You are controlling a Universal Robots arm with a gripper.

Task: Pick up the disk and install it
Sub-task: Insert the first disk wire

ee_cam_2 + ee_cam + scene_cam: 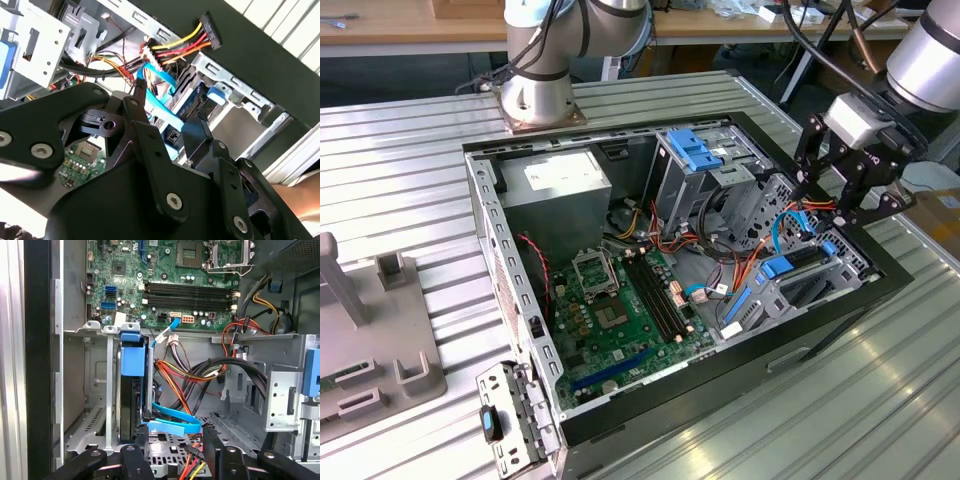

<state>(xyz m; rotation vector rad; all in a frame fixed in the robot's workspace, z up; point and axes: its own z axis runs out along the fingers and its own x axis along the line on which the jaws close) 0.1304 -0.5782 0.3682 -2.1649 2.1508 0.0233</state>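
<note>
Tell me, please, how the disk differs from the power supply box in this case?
The disk is slim and stands on edge in its bay, capped by a blue rail; the power supply box is bulkier, plain grey with a white label. Both sit inside the computer case.

Here comes the tally. One case (875,292) on the table. Inside it, one motherboard (620,315), and on that board one socket (592,270) and, counting across, four memory slots (190,295). One power supply (555,195) in the corner. One disk (131,390), just the one. One blue bracket (695,150) on the cage. One gripper (835,205), and that's two fingers (135,462) on it. On the exterior view's left, one grey fixture plate (380,340).
</note>
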